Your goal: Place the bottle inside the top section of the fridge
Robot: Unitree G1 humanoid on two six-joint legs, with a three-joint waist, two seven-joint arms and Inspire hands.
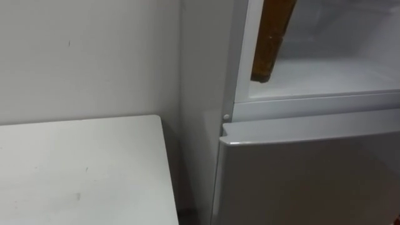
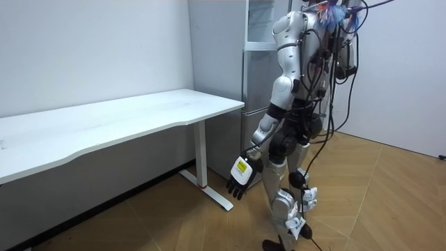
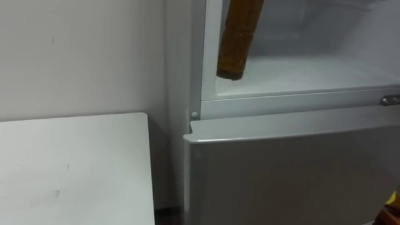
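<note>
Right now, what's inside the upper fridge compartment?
A brown bottle stands at the left edge of the upper fridge compartment, base on its white floor. The bottle's top is cut off.

Eye views dim, brightest inside the white fridge's open upper compartment; room view bright, evenly lit.
</note>
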